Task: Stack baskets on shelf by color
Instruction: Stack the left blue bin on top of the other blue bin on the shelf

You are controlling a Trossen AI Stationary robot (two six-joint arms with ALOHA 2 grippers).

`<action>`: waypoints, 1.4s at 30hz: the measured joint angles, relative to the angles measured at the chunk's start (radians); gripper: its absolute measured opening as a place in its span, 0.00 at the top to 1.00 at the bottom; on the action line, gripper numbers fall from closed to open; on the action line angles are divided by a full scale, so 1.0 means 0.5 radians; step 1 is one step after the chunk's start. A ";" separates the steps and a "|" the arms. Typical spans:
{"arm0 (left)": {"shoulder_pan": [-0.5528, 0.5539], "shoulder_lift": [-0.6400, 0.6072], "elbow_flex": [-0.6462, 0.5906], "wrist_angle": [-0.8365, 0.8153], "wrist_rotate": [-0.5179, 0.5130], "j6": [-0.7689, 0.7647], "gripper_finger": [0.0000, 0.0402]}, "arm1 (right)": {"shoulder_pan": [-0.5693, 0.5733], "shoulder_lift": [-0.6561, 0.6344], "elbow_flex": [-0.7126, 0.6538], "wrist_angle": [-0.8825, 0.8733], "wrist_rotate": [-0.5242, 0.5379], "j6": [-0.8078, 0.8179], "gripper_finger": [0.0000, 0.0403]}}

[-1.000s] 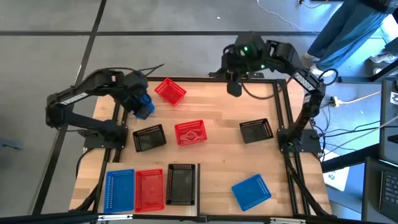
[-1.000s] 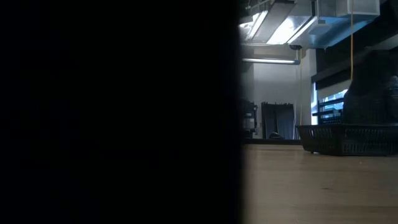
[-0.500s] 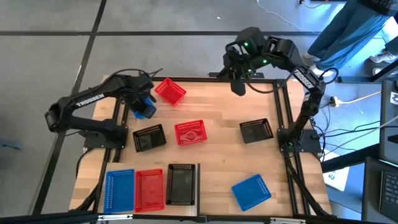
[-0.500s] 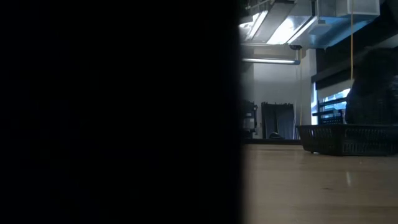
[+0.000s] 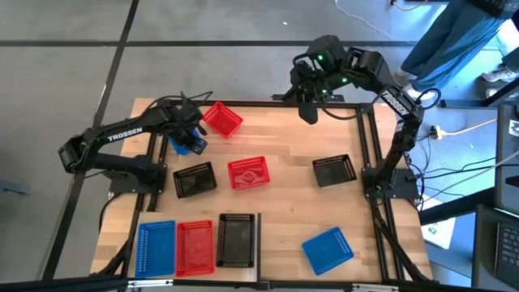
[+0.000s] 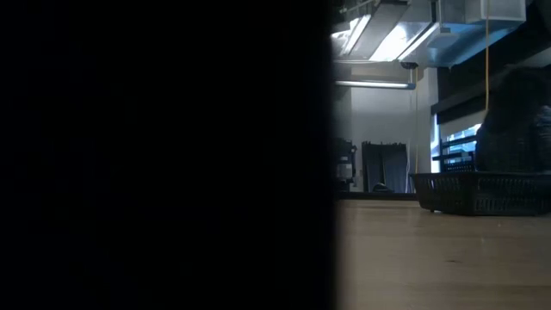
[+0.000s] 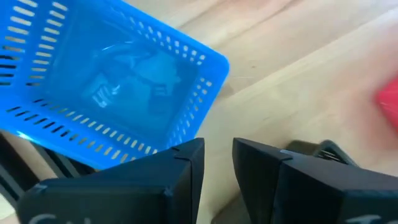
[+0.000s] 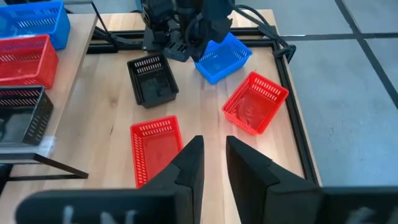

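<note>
A blue basket [image 5: 190,143] [image 7: 106,81] rests on its bottom on the table at the far left. My left gripper [image 5: 182,130] [image 7: 217,146] hangs low over its corner, fingers pointing down and narrowly open, with bare wood in the gap. A red basket [image 5: 221,119] lies tilted just beyond it. Mid-table stand a black basket [image 5: 195,179], a red one [image 5: 248,173] and another black one [image 5: 334,170]. One more blue basket [image 5: 328,249] sits near right. On the shelf [image 8: 69,93] stand a blue [image 5: 156,247], a red [image 5: 195,246] and a black basket [image 5: 236,241]. My right gripper [image 5: 310,112] [image 8: 213,146] hovers high at the far edge, narrowly open, holding nothing.
The table's black frame rails [image 5: 369,146] run along its sides. Bare wood lies between the middle baskets and the far edge. In the low view a dark shape blocks the left half, and a black basket [image 6: 482,191] shows at the right. A person's legs [image 5: 454,36] stand beyond the far right corner.
My left gripper has come down steeply over the blue basket's corner, swinging a little toward the table's right, and its gap is unchanged. The blue basket has stayed where it was. My right gripper has turned slightly at the far edge.
</note>
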State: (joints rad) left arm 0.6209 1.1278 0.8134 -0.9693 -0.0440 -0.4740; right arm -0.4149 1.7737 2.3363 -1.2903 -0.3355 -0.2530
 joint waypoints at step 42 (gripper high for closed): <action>-0.018 0.299 -0.268 0.281 -0.172 0.235 0.82 | 0.000 0.000 0.001 -0.002 0.004 0.023 0.83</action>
State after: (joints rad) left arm 0.6121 1.2771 0.6796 -0.8288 -0.1299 -0.3566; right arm -0.4148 1.7737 2.3367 -1.2911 -0.3336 -0.2417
